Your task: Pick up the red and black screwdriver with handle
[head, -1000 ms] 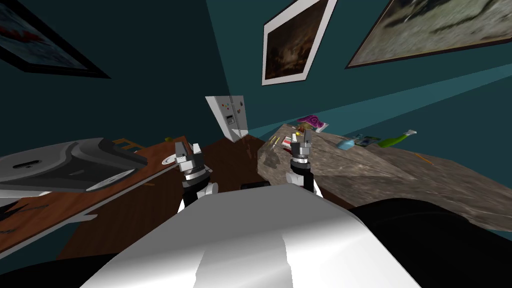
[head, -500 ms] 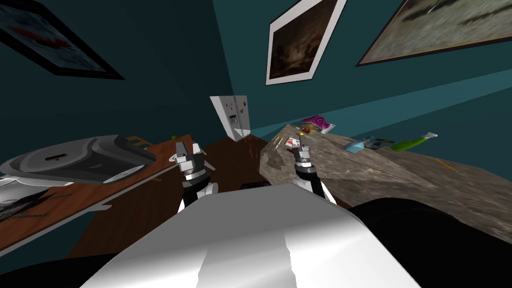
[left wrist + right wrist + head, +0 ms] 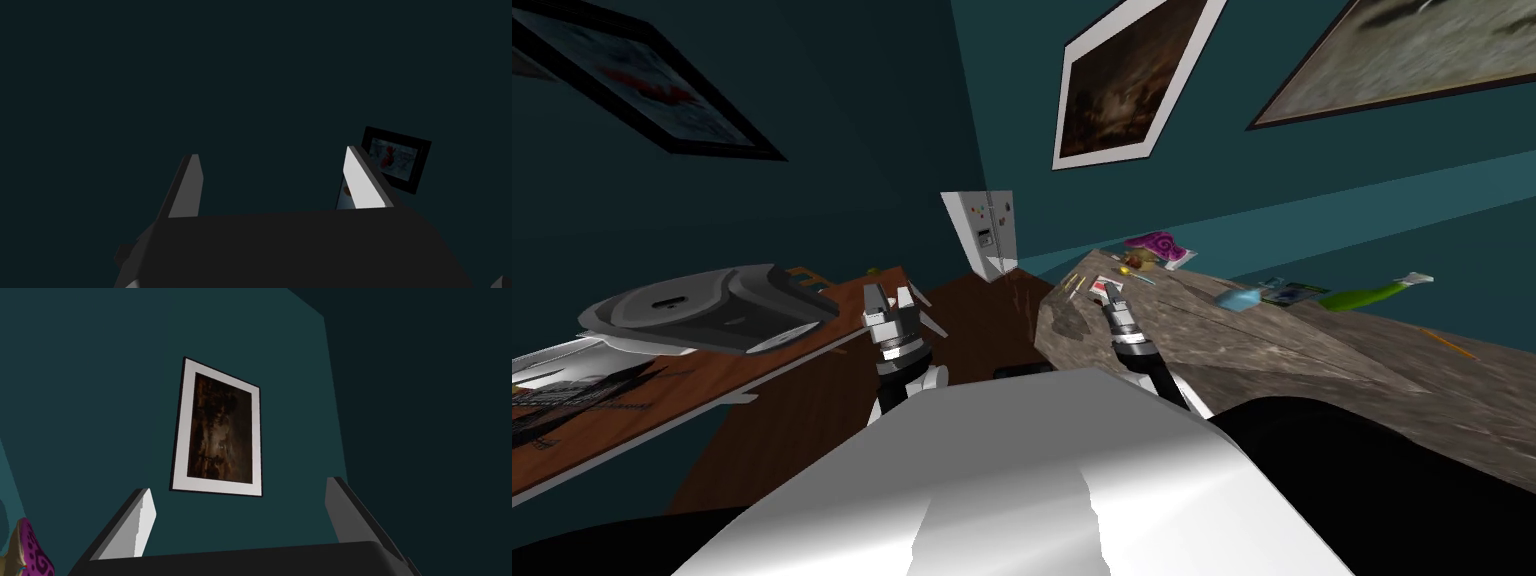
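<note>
On the far end of a stone-patterned counter (image 3: 1272, 350) lies a small red and white thing (image 3: 1102, 283); I cannot make out whether it is the screwdriver. Thin yellow sticks (image 3: 1073, 286) lie just left of it. My right gripper (image 3: 1110, 292) leans over that end of the counter, its tips right beside the red thing. In the right wrist view the right gripper (image 3: 245, 518) is open with nothing between its fingers, and a purple patterned bag (image 3: 30, 553) shows beside one finger. My left gripper (image 3: 888, 297) is raised over a brown table and stands open (image 3: 272, 182) and empty.
A purple bag (image 3: 1162, 245), a blue object (image 3: 1237, 298) and a green bottle (image 3: 1372, 293) lie further along the counter. The brown table (image 3: 762, 370) on the left carries a grey machine (image 3: 702, 310). A white fridge (image 3: 982, 235) stands in the corner beyond.
My head view has swung, sliding the room rightwards in the picture. The right gripper has dropped from upright and now leans forward over the counter's far end. The left gripper has kept its place.
</note>
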Available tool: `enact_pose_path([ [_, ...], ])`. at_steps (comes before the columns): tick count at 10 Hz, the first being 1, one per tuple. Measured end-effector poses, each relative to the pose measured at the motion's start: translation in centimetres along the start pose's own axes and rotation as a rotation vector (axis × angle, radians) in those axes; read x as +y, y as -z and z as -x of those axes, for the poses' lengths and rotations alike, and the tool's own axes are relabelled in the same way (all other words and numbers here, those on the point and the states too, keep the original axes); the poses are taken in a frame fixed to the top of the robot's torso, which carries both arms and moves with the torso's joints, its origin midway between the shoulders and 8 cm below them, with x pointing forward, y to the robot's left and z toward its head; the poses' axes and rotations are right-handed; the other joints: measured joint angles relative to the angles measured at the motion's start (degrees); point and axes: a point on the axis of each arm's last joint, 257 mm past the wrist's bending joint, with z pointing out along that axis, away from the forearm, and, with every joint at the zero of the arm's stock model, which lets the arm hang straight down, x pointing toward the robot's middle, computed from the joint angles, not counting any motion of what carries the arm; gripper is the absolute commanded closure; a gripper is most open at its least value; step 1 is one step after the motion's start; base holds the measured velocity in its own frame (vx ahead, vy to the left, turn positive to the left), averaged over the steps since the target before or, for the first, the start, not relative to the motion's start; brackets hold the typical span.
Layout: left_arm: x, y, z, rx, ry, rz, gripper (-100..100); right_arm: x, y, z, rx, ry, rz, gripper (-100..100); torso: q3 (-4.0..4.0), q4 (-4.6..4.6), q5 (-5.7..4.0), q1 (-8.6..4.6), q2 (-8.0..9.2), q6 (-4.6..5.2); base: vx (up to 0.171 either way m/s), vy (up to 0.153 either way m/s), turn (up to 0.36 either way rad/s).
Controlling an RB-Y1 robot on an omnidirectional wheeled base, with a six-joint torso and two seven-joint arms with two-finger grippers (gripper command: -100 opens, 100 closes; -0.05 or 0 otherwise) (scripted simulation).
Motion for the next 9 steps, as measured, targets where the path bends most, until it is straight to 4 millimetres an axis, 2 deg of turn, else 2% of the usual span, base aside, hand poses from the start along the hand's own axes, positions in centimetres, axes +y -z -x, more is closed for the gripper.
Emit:
enact_pose_path([
  [8,0.0,0.0,0.0,0.000,0.000,0.000,0,-5.6,5.0,0.1,0.187,0.241,-0.255,-100,-0.02,-0.01,-0.01,-0.05,-0.04,0.00,0.016,0.038,0.076],
  [9,0.0,0.0,0.0,0.000,0.000,0.000,0,-6.7,6.0,0.1,0.224,0.287,-0.296,-100,-0.06,-0.02,-0.01,-0.05,-0.10,-0.01,0.024,0.026,0.043],
])
